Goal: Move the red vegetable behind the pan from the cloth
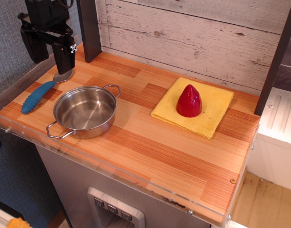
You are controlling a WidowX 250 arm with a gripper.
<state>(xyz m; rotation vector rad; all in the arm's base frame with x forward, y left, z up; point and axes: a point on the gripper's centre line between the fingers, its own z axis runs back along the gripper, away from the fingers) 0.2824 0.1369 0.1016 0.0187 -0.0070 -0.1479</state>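
The red vegetable (pixel 189 101) is a glossy rounded cone standing upright on the yellow cloth (pixel 213 111), at the right of the wooden counter. The shiny steel pan (pixel 85 111), with two wire loop handles, sits empty at the left of the counter. My gripper (pixel 51 53) hangs at the upper left, above the counter's back left corner and behind the pan. Its two black fingers (pixel 65 57) point down with a gap between them and hold nothing. It is far from the vegetable.
A blue-handled metal spoon (pixel 38 96) lies left of the pan, just below the gripper. A dark post (pixel 90 28) stands at the back left, another (pixel 276 57) at the right. A whitewashed plank wall (pixel 193 33) backs the counter. A white unit (pixel 283 137) stands to the right.
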